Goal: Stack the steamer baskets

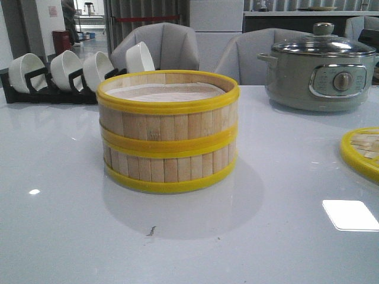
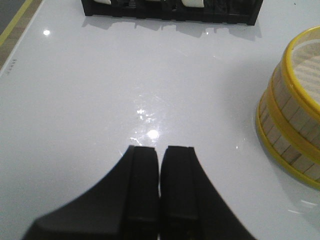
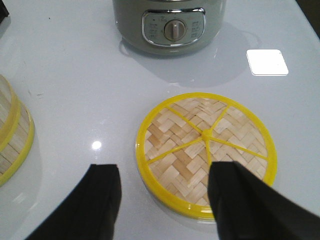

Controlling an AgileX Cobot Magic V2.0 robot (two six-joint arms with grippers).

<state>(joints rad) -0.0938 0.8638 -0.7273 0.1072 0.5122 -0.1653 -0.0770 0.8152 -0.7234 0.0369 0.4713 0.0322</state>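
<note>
Front view shows the two steamer baskets [image 1: 168, 131] already stacked, one squarely on the other, near the middle of the glossy white desk [image 1: 59, 236]. The pale liner [image 1: 163, 92] shows inside the top one; what lies in the lower one is hidden. Behind them to the left, white bowls [image 1: 65, 70] stand on edge in a black rack [image 1: 35, 89]. To the right sits a grey-green electric pot [image 1: 320, 74] under a glass lid, its far side cut off by the frame. At the right edge only a sliver of the woven lid [image 1: 362, 151] shows, lying flat and well apart from the stack. Neither arm appears here.

Left wrist view has the left gripper [image 2: 160, 190] with its two black fingers [image 2: 142, 185] pressed together, nothing between them, above bare desk. The stack is off to one side, half cut by the frame, and the rack's lower edge is just visible at the far end.

Right wrist view has the right gripper [image 3: 162, 200] spread wide and empty. One finger [image 3: 240, 200] overlaps the lid's yellow rim, hiding part of it; I cannot tell whether it touches. The lid lies flat, the pot's dial panel beyond it, and a slice of the stack shows at the frame's edge.
</note>
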